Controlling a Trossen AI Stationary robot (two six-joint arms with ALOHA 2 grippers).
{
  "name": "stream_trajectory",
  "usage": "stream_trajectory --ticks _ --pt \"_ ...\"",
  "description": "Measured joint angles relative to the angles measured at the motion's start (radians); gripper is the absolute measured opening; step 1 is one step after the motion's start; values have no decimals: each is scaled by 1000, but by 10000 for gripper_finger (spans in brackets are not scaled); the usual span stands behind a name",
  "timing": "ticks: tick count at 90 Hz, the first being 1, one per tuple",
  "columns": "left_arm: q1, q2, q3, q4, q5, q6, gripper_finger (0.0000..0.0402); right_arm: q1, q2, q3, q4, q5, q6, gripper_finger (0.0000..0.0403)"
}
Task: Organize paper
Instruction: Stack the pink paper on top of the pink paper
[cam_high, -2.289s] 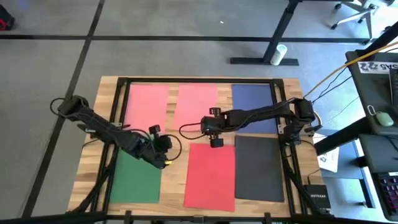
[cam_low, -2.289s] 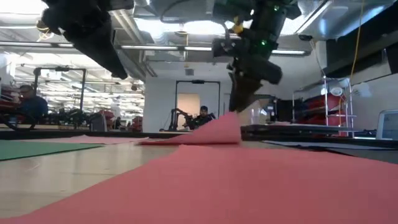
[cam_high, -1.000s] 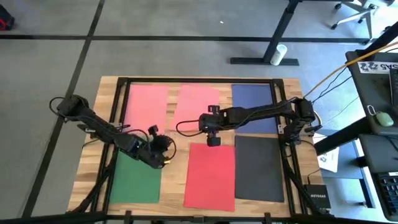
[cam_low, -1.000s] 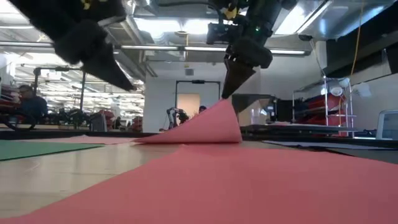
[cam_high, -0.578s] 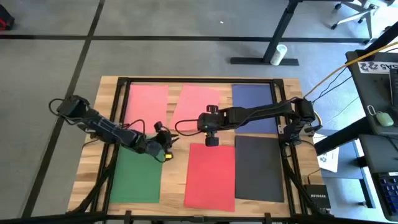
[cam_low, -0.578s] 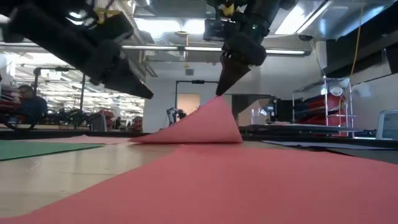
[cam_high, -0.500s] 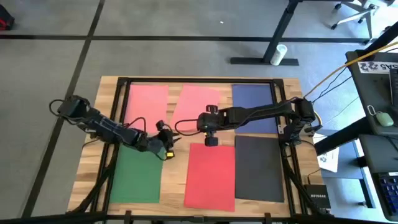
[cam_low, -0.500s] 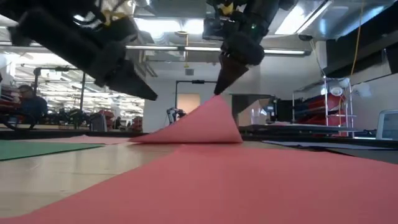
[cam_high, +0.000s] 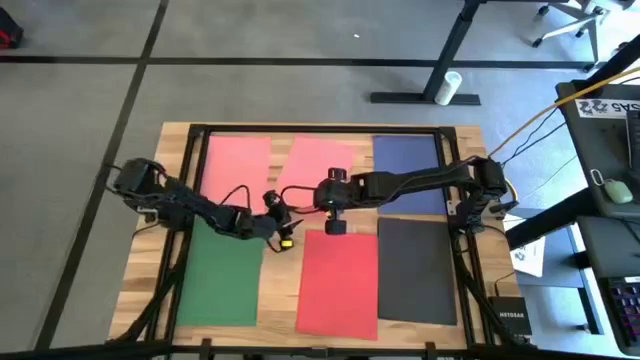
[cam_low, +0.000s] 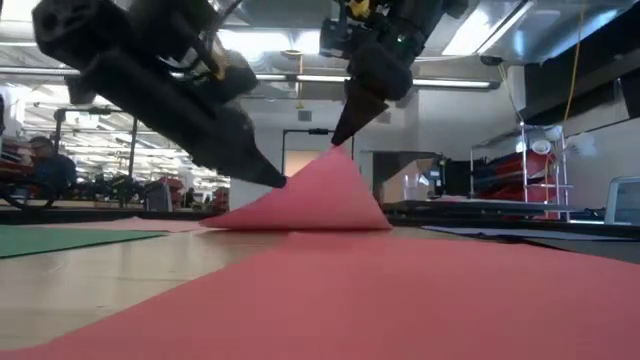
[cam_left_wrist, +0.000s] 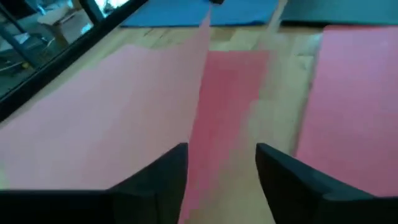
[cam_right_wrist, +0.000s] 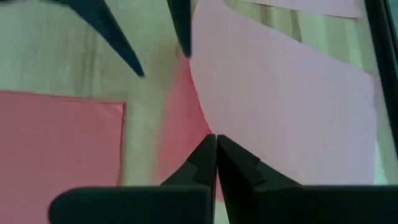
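Covering the wooden table, coloured paper lies spread.

Six paper sheets lie on the table: two pink, one red, green, navy, black.

Six thin matte rectangular sheets of paper lie in two rows. Far row: a flat pink sheet at the left, a second pink sheet in the middle, skewed, its near corner lifted into a peak, and a flat navy blue sheet. Near row: a flat green sheet, a flat red sheet, and a flat dark grey sheet.
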Motion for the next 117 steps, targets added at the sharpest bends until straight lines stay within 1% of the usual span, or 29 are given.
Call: stream_trajectory --ticks 16,32,44,49,54,59,66,70,77,86,95,102,117 --pt "27 54 42 0 -10 34 182 0 0 0 1 -5 2 0" --pt "46 57 46 -1 -34 69 182 0 0 0 15 -28 2 0" --pt "64 56 46 -3 -35 55 179 0 0 0 25 -43 2 0" --pt "72 56 46 -4 -35 44 167 0 0 0 25 -43 3 0" --pt "80 56 46 -4 -35 42 143 0 0 0 25 -43 3 0" --pt "87 56 46 -6 -35 58 104 0 0 0 25 -44 3 0" --pt "91 56 46 -14 -35 93 33 1 0 0 25 -59 5 0" --pt "93 56 46 -13 -34 96 15 1 0 0 26 -74 8 0" --pt "93 56 46 -11 -35 101 4 1 0 0 26 -93 16 1" --pt "89 50 46 -17 -36 101 1 1 0 0 26 -101 32 1" --pt "74 24 47 -47 -78 116 0 3 0 0 25 -115 33 1" --pt "62 -23 50 -109 -124 129 0 10 -1 0 19 -109 25 1" --pt "60 -156 51 -272 -174 119 0 38 -35 0 5 -89 -1 0"
